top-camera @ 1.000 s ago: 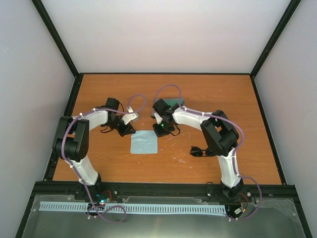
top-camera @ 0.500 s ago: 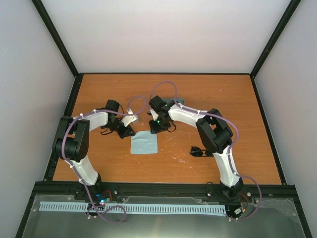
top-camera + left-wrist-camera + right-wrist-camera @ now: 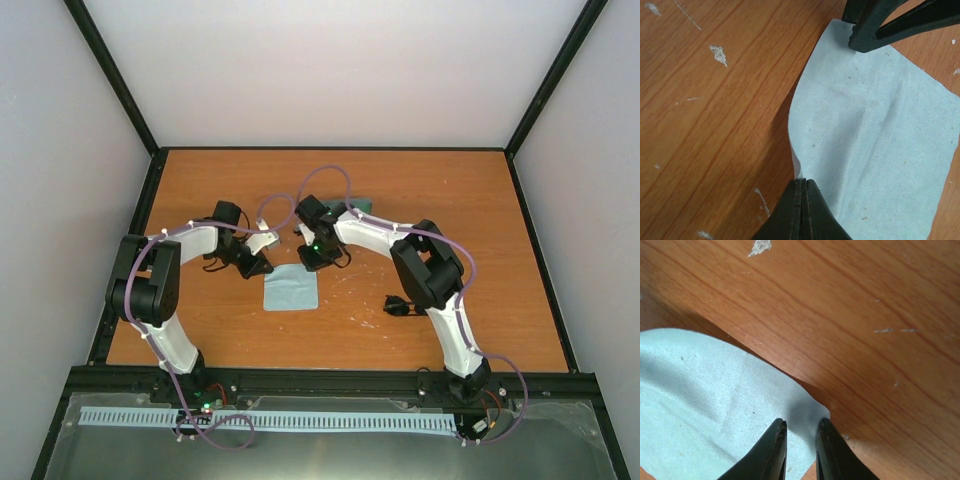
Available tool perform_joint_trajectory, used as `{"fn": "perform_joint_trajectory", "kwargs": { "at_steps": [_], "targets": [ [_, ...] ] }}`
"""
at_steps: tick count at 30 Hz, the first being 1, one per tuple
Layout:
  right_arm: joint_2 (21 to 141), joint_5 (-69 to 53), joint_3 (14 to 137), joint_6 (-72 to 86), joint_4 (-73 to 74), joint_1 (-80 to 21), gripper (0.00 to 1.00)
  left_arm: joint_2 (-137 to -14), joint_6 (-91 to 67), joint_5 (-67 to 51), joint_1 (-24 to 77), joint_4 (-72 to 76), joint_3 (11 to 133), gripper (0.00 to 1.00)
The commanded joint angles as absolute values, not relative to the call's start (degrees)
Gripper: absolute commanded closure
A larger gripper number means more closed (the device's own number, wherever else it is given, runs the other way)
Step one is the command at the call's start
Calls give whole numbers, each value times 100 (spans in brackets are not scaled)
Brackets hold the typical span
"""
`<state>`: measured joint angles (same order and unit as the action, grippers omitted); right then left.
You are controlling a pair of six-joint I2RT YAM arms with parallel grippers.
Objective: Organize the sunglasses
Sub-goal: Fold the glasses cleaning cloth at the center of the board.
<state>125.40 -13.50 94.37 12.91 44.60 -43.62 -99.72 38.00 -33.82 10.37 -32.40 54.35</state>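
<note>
The sunglasses (image 3: 398,305) lie on the table right of centre, by the right arm's elbow, apart from both grippers. The pale blue cloth (image 3: 291,288) lies flat between the grippers. My left gripper (image 3: 260,266) is shut on the cloth's far left corner; in the left wrist view the jaws (image 3: 802,181) pinch the edge of the cloth (image 3: 870,140). My right gripper (image 3: 310,262) is at the far right corner. In the right wrist view it (image 3: 800,430) stands slightly open, the corner of the cloth (image 3: 705,385) between its fingers.
The grey-blue case (image 3: 364,207) lies at the back behind the right arm, mostly hidden. The right gripper's fingers (image 3: 875,25) show at the top of the left wrist view. The wooden table (image 3: 470,230) has black rails along its edges.
The right gripper has moved left and come down at the cloth's far right corner. The left gripper has stayed on its corner.
</note>
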Motion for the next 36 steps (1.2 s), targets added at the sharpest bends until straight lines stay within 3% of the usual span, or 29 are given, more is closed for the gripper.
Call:
{"fn": "perform_joint_trajectory", "kwargs": {
  "at_steps": [1,6,14,36],
  "targets": [
    [12783,-1213,9469,1300,4632,-4478,85,-9909,3791,-3402,1063,-3138,5458,99],
    [12823,-1162,9460,1333,4638,-4487,97,-9893,3788,-3410,1063,-3138,5453,99],
    [12300,-969,9151,1425,4372,-4485,97,-9748,3750,-3516,1063,-3151,5433,99],
    [11092,-1917,7866,1631,3494,-4528,97,-9098,3596,-3847,1078,-3209,4915,99]
  ]
}}
